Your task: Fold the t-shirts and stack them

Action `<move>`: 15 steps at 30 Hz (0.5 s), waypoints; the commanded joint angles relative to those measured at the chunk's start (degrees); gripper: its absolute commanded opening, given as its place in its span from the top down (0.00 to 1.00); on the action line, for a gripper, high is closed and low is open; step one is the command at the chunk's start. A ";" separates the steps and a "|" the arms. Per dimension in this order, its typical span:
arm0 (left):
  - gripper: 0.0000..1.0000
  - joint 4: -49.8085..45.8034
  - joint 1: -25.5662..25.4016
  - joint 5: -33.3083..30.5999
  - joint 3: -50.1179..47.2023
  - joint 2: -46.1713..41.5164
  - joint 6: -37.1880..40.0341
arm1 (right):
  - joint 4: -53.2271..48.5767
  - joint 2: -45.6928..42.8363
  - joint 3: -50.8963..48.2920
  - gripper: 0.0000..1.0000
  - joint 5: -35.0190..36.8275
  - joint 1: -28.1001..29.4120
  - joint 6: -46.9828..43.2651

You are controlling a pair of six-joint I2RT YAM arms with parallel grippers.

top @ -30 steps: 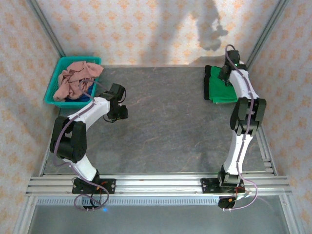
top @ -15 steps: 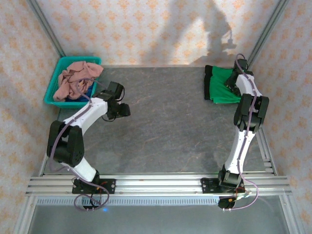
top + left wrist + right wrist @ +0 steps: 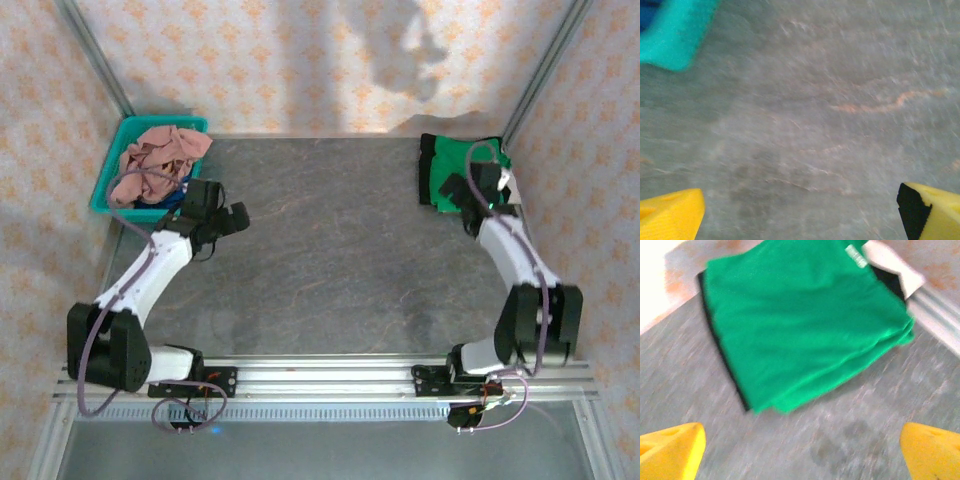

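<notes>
grey marbled table (image 3: 330,250), floral-papered walls (image 3: 300,60)

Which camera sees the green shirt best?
The right wrist camera: the green shirt looks big and close, folded on a black shirt. The top camera has it small at the far right, partly behind the arm.

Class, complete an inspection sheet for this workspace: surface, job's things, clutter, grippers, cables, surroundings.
Surface: grey table, bare in the middle.
Job's things: green shirt folded on black shirt, far right; pink shirt crumpled in basket over blue shirt, far left.
Clutter: nothing seen.
Grippers: left gripper open over bare table near basket; right gripper open, empty, beside green shirt.
Cables: cables run along both arms.
Surroundings: patterned walls, metal rails.
</notes>
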 commanded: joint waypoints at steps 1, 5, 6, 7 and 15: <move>0.00 12.71 0.07 -15.50 -8.01 -7.48 5.04 | 14.47 -6.86 -11.74 0.01 6.64 4.22 -4.42; 0.00 26.34 0.12 -22.91 -20.64 -13.59 15.20 | 19.90 -10.15 -20.66 0.01 8.08 5.95 -10.41; 0.00 30.96 0.10 -23.19 -23.70 -14.02 17.52 | 21.37 -9.82 -22.09 0.01 8.72 5.91 -10.83; 0.00 35.63 0.32 -23.73 -27.11 -13.94 19.76 | 23.74 -8.94 -23.68 0.01 8.29 5.98 -12.53; 0.00 51.63 4.74 -13.11 -32.87 -6.33 18.78 | 42.04 -2.05 -30.09 0.01 14.90 6.12 -12.18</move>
